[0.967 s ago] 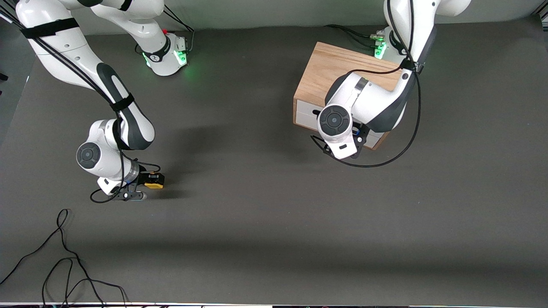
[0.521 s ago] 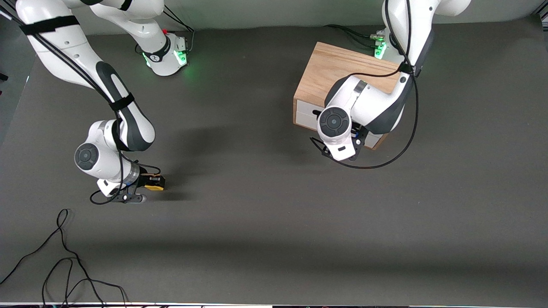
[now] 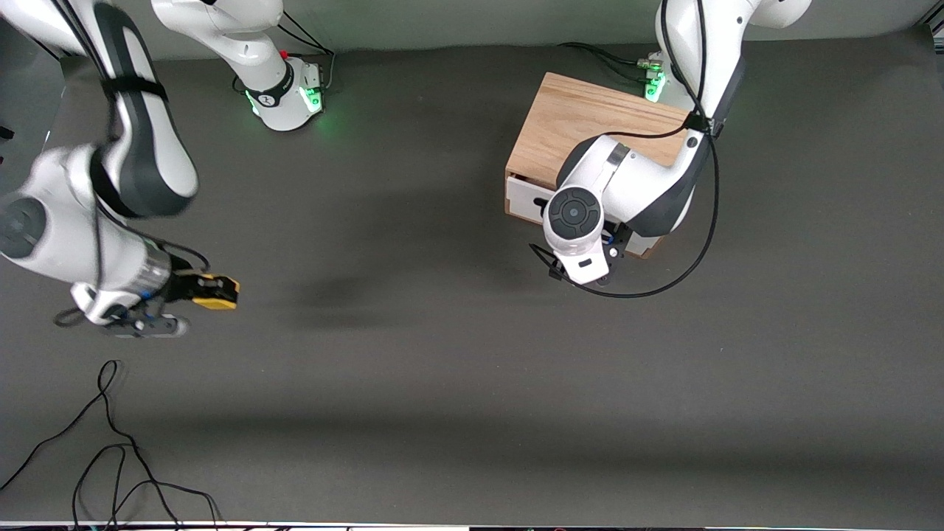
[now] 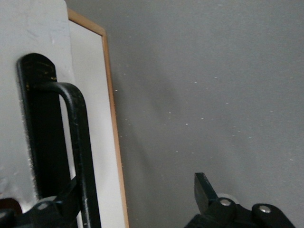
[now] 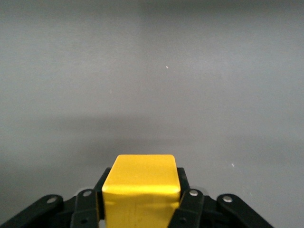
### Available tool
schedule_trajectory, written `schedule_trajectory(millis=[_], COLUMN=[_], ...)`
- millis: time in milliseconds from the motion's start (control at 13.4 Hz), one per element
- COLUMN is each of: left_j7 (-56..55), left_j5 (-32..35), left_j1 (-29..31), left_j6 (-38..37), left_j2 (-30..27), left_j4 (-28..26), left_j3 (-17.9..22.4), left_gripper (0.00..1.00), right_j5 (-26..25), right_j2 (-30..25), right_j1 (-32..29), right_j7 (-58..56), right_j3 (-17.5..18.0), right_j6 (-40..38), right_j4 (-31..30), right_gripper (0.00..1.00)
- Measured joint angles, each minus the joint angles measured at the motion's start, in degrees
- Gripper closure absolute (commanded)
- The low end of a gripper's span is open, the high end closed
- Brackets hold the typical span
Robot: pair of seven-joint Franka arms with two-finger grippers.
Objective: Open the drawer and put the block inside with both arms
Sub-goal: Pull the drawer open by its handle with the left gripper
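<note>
A: Checking the right tool [image 3: 198,290] first: it is clamped on the block [image 3: 212,290], held up over the table [image 3: 457,383] toward the right arm's end. In the right wrist view the block [image 5: 141,190] sits squarely between the fingers [image 5: 187,202], yellow faces plain, no marking legible.

B: And the left tool [image 3: 590,254]?

A: At the drawer [image 3: 532,198] front. Left wrist view shows one finger [image 4: 64,202] against the black handle [image 4: 76,142] and the other finger [image 4: 205,192] well apart from it, so the grip is spread, not clenched. The handle lies between the two.

B: Drawer condition?

A: White front stands slightly out from the oak cabinet [image 3: 582,125], with a dark gap along its upper edge; the interior is not visible.

B: Any writing?

A: Small dark lettering on the right arm's base [image 3: 284,92], too small to read. Loose black cable [image 3: 110,442] lies on the table nearer the camera.
</note>
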Motion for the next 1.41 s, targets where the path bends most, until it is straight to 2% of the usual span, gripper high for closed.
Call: schedule_trajectory(millis=[223,521,744,1414], left_j7=[1.44,2.07,2.13,2.22], left_j5=[0.10,0.11,0.10,0.27], left_j1=[0.06,0.93,1.06,1.06], left_j6=[0.14,1.25,0.12,4.05], left_j2=[2.39,6.27,8.57,9.02], left_j4=[4.27,11.43,14.54,14.83], left_j3=[0.17,0.30,0.28,0.26], left_gripper=[0.00,0.00,0.00,0.00], right_j5=[0.02,-0.53,-0.60,-0.60], right_j2=[-4.54,-5.48,-5.00,-4.46], right_j1=[0.01,0.45,0.50,0.64], right_j7=[0.00,0.00,0.01,0.33], right_j3=[0.01,0.05,0.02,0.02], right_j6=[-7.41,-16.23,-16.85,-16.85], right_j4=[2.60,10.25,11.14,11.14], right_gripper=[1.00,1.00,1.00,1.00])
